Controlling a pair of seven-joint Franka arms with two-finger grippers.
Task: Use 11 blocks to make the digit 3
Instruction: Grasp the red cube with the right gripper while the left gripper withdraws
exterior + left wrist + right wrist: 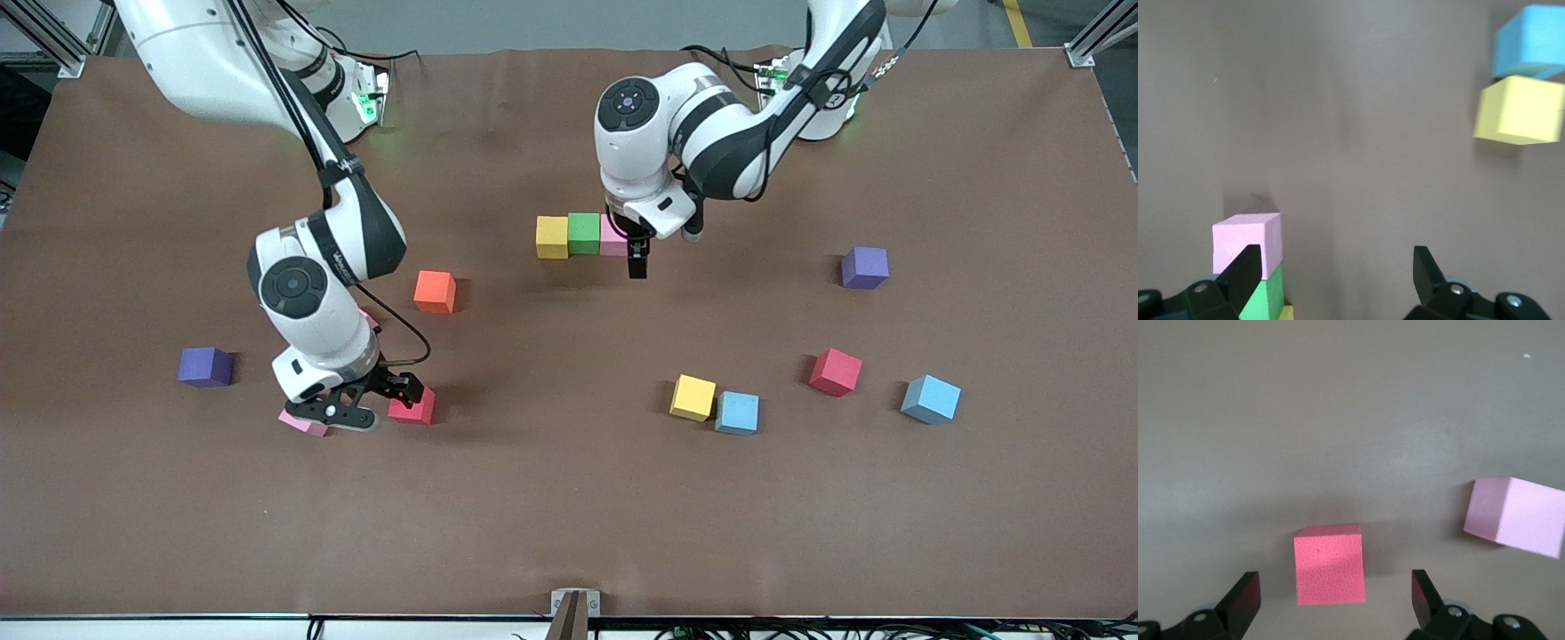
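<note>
Three touching blocks form a row: yellow [552,236], green [583,233] and pink [613,238]. My left gripper [637,262] hangs open beside the pink block [1248,243] at the row's end, with nothing between its fingers [1426,270]. My right gripper [373,407] is open, well above the table by a red block [412,406]; that red block [1329,565] lies just ahead of the open fingers, untouched. A pink block [302,422] lies beside it [1515,515]. Loose blocks: orange [435,292], yellow [693,397], light blue [737,412], red [835,372], light blue [931,399].
Two purple cubes sit apart, one [205,366] toward the right arm's end, one [865,268] toward the left arm's end. A bit of another pink block [367,317] peeks out from under the right arm. The brown table [569,516] shows a wide bare strip nearest the front camera.
</note>
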